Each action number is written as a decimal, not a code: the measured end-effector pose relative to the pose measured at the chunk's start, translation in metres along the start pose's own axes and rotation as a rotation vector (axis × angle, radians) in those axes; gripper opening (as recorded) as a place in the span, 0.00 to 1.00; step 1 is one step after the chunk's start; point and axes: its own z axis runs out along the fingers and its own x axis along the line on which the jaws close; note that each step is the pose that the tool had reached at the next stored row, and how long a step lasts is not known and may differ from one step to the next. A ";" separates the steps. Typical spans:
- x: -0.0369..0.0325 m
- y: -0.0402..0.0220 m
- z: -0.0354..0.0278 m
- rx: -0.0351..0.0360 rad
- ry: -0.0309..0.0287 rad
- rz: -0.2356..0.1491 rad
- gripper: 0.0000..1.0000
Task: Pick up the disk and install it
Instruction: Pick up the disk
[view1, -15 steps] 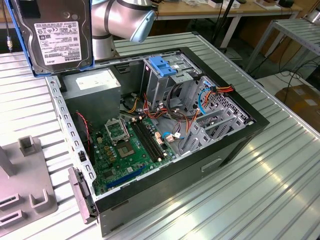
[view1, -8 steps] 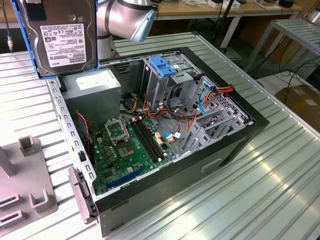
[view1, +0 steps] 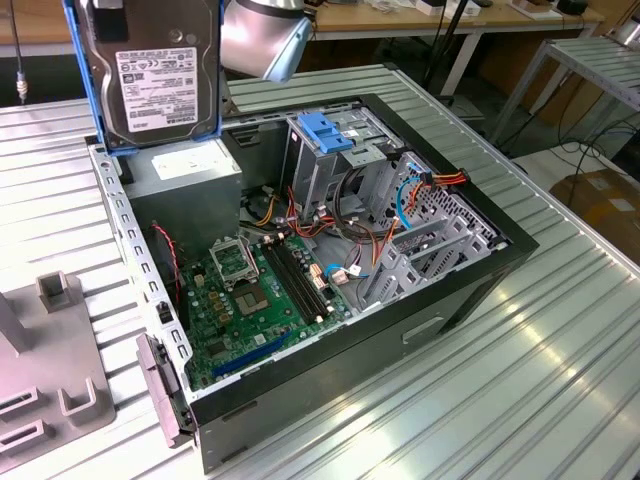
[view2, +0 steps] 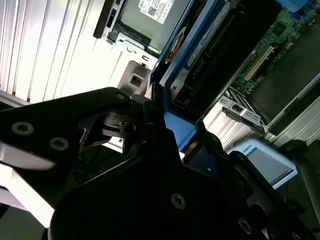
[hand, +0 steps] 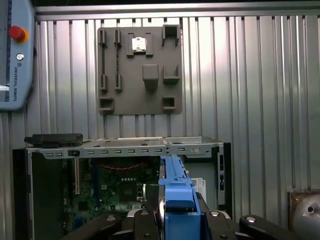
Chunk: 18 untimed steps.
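Holding disk aloft, pincer clamped tight on its blue side rails. I see disk hanging above open computer case, over power supply end. Pickup done, I judge; disk not yet seated in drive cage, install left.

From my console I see a desk of ribbed aluminium slats running across the whole foreground. Overhead light lies on it in pale streaks, brightest towards the exterior view's right. Behind it long wooden workbenches line the back of the room, and at the exterior view's right a second slatted metal table stands apart from my desk. Between them I make out a grey floor with loose black cables trailing over it and a brown cardboard box near the desk's edge.
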 end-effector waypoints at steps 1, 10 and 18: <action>-0.0001 -0.0034 0.0001 0.0000 0.0001 0.000 0.37; -0.0014 -0.0442 0.0009 0.0003 0.0000 0.000 0.37; -0.0024 -0.0728 0.0016 0.0019 0.0000 0.000 0.37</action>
